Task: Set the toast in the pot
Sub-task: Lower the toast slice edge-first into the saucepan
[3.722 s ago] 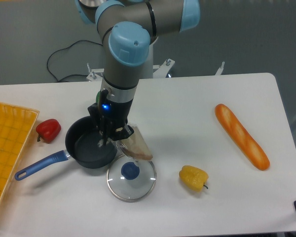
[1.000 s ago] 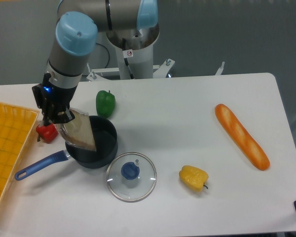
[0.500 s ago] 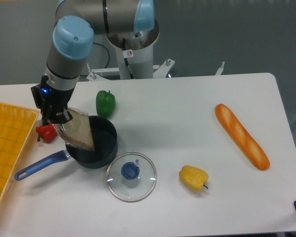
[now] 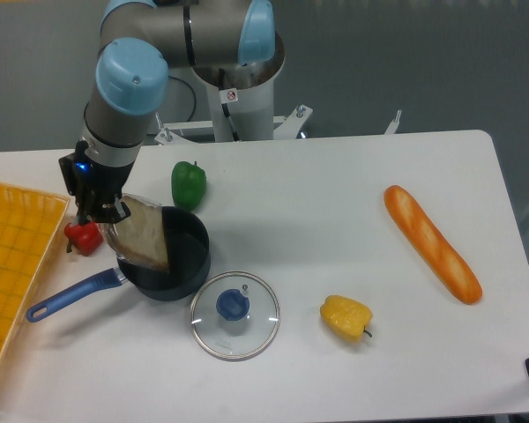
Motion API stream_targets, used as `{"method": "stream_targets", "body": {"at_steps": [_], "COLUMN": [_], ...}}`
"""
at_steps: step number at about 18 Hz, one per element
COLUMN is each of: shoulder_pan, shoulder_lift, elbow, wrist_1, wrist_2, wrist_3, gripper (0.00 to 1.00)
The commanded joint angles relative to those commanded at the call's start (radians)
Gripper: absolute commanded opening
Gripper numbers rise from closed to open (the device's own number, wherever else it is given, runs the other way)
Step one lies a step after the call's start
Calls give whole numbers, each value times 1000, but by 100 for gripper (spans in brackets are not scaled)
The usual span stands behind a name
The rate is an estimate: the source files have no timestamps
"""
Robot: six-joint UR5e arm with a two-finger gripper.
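One toast (image 4: pixel 144 238) hangs tilted over the pot (image 4: pixel 178 261), jaws gripping it.

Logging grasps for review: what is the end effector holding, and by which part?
The end effector holds the toast by its upper left corner, tilted over the pot.

The robot is a jointed arm of smooth grey metal tubes (image 4: pixel 213 25), with rounded light-blue plastic caps closing each joint; the largest cap (image 4: pixel 132 75) faces the camera at the left. Below it the grey wrist narrows to a black collar carrying a small glowing blue light (image 4: pixel 85 161). The black two-finger gripper (image 4: pixel 104 214) is blocky and dark. At the far side, the white base column (image 4: pixel 243 110) bears a small round red-and-white sticker, and a black cable loops behind it.
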Motion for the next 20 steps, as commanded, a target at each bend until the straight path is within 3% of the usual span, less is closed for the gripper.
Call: {"method": "stream_targets", "body": {"at_steps": [20], "shoulder_pan": [0], "shoulder_lift": [-25], "elbow": [3], "wrist_1": [2], "wrist_2": [8], "wrist_3": [52], "gripper": [15]}}
